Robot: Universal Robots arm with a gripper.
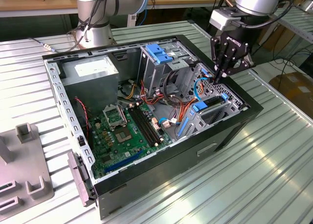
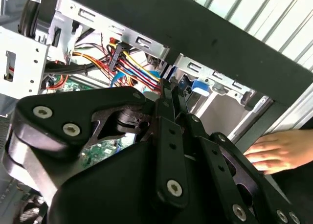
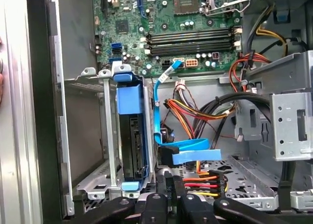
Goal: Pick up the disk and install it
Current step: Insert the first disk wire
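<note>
The disk (image 3: 133, 150) sits edge-on in its bay, label face hidden.

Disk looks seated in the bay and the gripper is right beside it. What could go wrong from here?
1. The gripper hangs among loose cables beside the disk; any move could snag them.
2. A person's hand rests at the table's edge beyond the case, so contact is possible.
</note>
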